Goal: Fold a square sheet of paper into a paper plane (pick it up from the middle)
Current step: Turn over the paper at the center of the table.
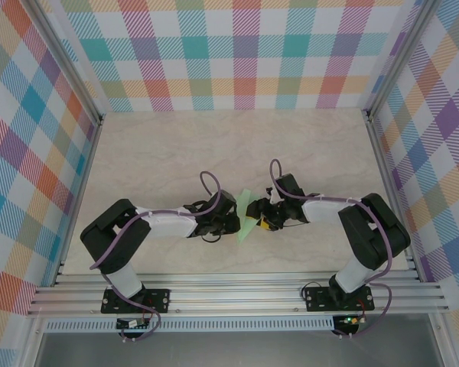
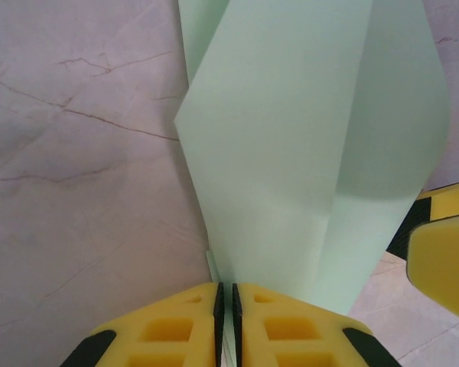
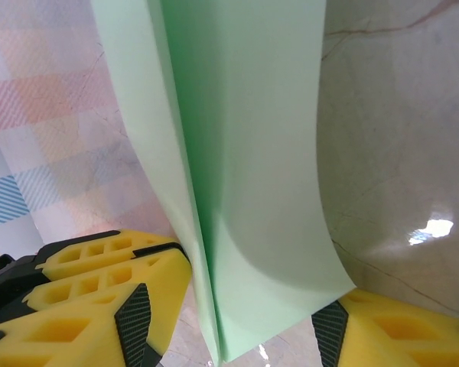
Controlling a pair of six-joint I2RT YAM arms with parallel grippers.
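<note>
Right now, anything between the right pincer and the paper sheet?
Nothing visible. The paper sheet stands between the right pincer's open fingers, its folded edge close beside one finger. The left pincer is shut on the sheet's edge, outside that gap.

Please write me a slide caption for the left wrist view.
Left hand shut on the folded pale green sheet of paper, with the marbled table behind it.
</note>
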